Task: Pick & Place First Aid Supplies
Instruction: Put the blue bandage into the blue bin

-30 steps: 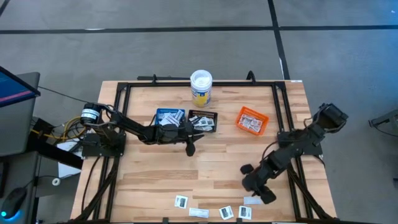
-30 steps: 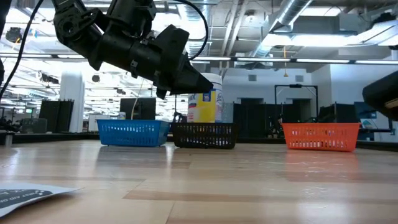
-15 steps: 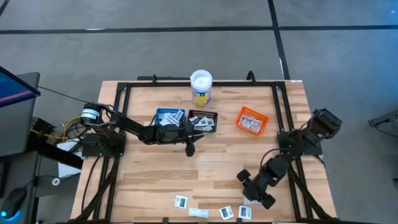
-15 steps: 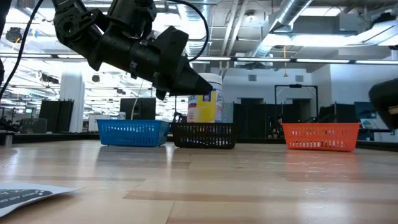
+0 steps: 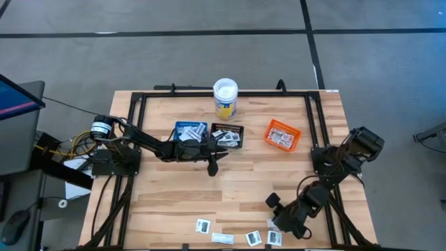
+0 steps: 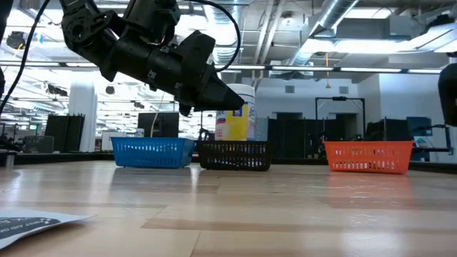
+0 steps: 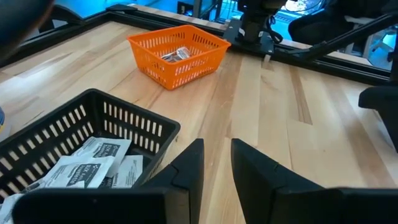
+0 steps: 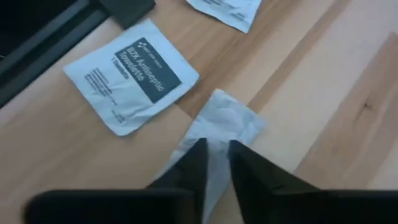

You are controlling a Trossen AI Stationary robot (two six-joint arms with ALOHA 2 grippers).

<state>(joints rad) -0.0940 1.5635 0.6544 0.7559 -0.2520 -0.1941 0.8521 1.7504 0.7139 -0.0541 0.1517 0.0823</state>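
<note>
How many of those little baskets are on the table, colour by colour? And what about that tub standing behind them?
Blue basket: 1
Black basket: 1
Orange basket: 1
White-lidded tub: 1
Total: 4

You have three small trays: one blue [image 5: 189, 130], one black [image 5: 227, 135], one orange [image 5: 281, 134]. One tub [image 5: 225, 97] at 12 o'clock. Five loose packets [image 5: 203, 226] visible at 6 o'clock.

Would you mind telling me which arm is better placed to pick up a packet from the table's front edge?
The right: its end effector is already over a white packet. The left end effector hangs by the black tray.
</note>
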